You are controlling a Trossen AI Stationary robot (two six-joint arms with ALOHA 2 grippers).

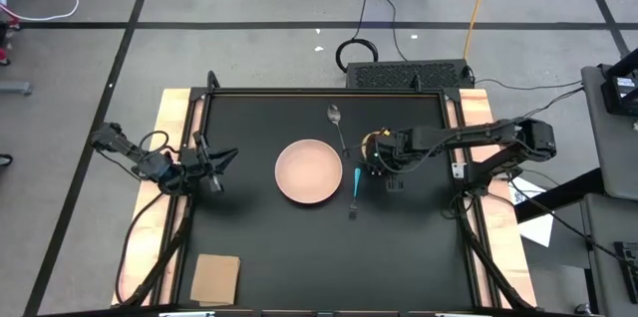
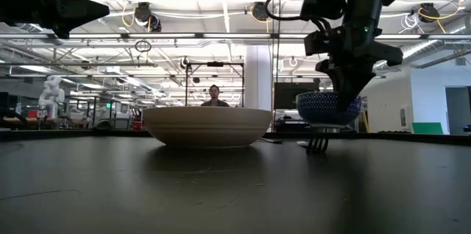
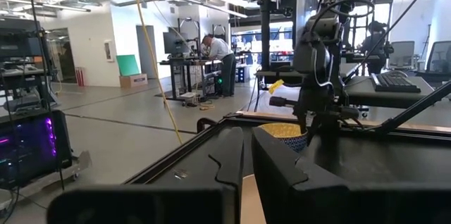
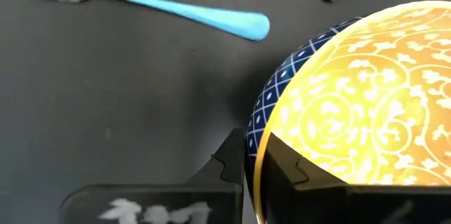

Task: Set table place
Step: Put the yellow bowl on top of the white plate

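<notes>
Holding the yellow dish [image 4: 366,104] by its rim, the right gripper [image 1: 377,164] hangs just right of the fork [image 1: 355,185], apparently slightly above the table [image 1: 249,247]. Plate [image 1: 309,171] lies farther left; left gripper [image 1: 211,160] waits closed at the edge.

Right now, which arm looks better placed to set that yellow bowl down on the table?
The right. Its hand already grips the bowl by the rim, held above the table beside the fork and plate. The left hand waits at the table's left edge, far off.
</notes>
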